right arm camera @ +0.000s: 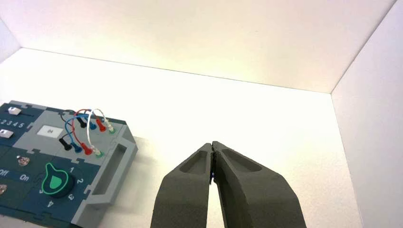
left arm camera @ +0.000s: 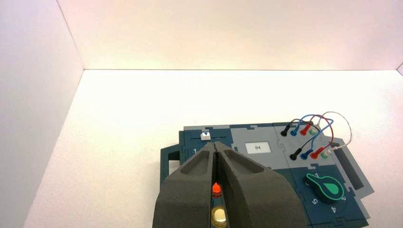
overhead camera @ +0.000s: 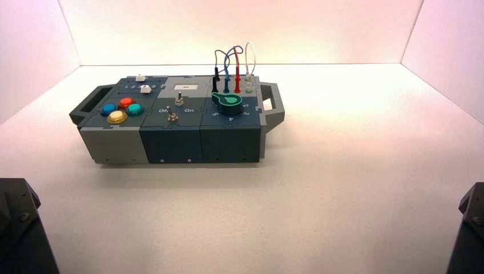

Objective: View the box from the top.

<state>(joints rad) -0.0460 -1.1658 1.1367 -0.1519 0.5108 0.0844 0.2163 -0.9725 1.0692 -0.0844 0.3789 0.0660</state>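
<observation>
The box (overhead camera: 171,140) stands on the white table, long side toward me, with a handle at each end. Its top bears coloured push buttons (overhead camera: 121,109) at the left, two toggle switches (overhead camera: 172,117) in the middle, a green dial (overhead camera: 229,101) and looped plug wires (overhead camera: 234,68) at the right. My left gripper (left arm camera: 216,149) is shut and empty, held over the box's (left arm camera: 259,159) button end; a red button (left arm camera: 216,189) and a yellow one show between its fingers. My right gripper (right arm camera: 212,145) is shut and empty, to the right of the box (right arm camera: 33,142), over bare table.
White walls close in the table at the back and both sides. Black arm parts sit at the near left corner (overhead camera: 20,228) and near right corner (overhead camera: 471,228) of the high view. Two white slider knobs (overhead camera: 142,83) sit at the box's back left.
</observation>
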